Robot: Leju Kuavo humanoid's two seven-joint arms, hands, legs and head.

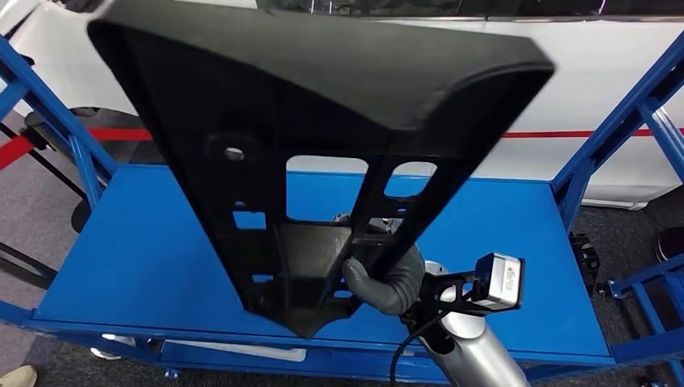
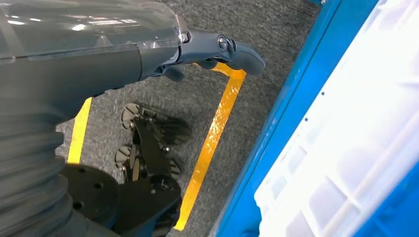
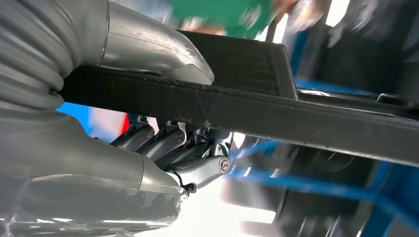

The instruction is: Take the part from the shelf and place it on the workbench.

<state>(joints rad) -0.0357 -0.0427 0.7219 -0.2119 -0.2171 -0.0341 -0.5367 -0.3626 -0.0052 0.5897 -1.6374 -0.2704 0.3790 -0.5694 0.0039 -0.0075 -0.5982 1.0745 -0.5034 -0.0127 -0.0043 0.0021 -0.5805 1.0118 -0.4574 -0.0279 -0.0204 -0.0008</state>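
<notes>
Head view: right hand [image 1: 385,278] grips the black plastic part [image 1: 306,137] near its narrow lower end and holds it up, tilted, above the blue workbench [image 1: 137,266]. Part is clear of the bench surface, not touching it. It's a long tapered panel, wide end nearest the camera at top, with two rectangular cutouts, smaller slots and a round hole. Wrist camera [image 1: 500,280] sits on the silver forearm just right of the hand. White car body [image 1: 597,97] and a red barrier belt behind the bench; blue frame rails [image 1: 613,137] on both sides. Grey carpet around the bench, a shoe tip [image 1: 16,376] at the lower left corner.

Right wrist view: thumb [image 3: 158,47] pressed on one face of the part's edge [image 3: 257,106], dark fingers [image 3: 173,143] curled against the opposite face. Clamped on the part. Background blurred.

Left wrist view: left hand [image 2: 207,52] hangs over grey carpet with yellow floor tape [image 2: 212,143]. Fingers look loosely extended, nothing in them. Blue frame edge [image 2: 276,133] and a white ribbed crate [image 2: 356,138] beside it.
</notes>
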